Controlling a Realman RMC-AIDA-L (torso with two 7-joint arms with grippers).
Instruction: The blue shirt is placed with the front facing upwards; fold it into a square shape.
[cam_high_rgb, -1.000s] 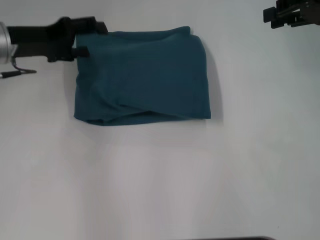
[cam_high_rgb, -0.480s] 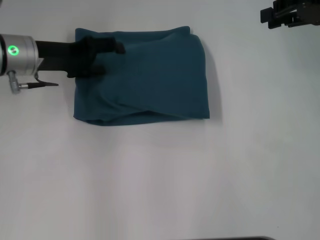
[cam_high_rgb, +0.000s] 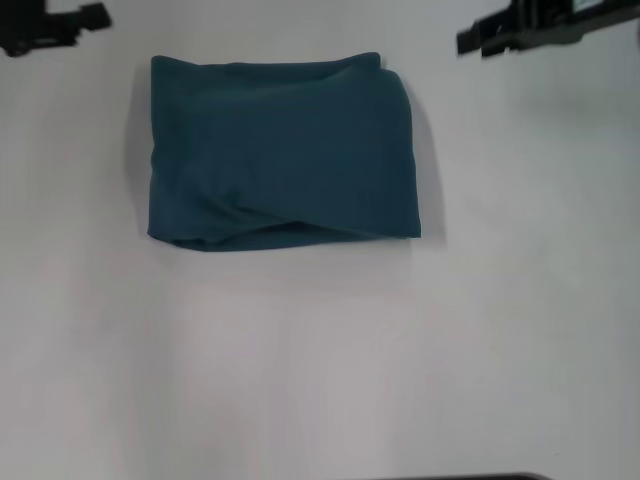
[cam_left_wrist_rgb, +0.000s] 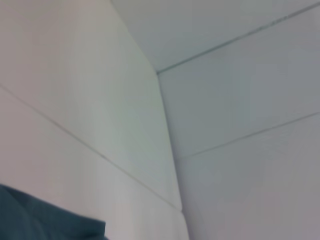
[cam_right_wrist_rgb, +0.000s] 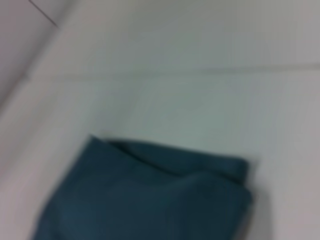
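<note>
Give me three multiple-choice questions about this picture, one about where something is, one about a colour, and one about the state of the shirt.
1. Where is the left gripper?
A. on the shirt
B. off the shirt, beyond its far left corner
C. under the table

2. What colour is the shirt?
A. red
B. white
C. dark teal-blue

3. How does the shirt lie on the table?
A. folded into a compact block
B. spread flat, sleeves out
C. hanging from the right gripper

Answers: 1 B, the head view shows bare table between them. 2 C, seen in every view. 3 A, layered folds along its near edge.

Blue shirt (cam_high_rgb: 280, 150) plain dark teal; table (cam_high_rgb: 320, 360) white; both hands black.
</note>
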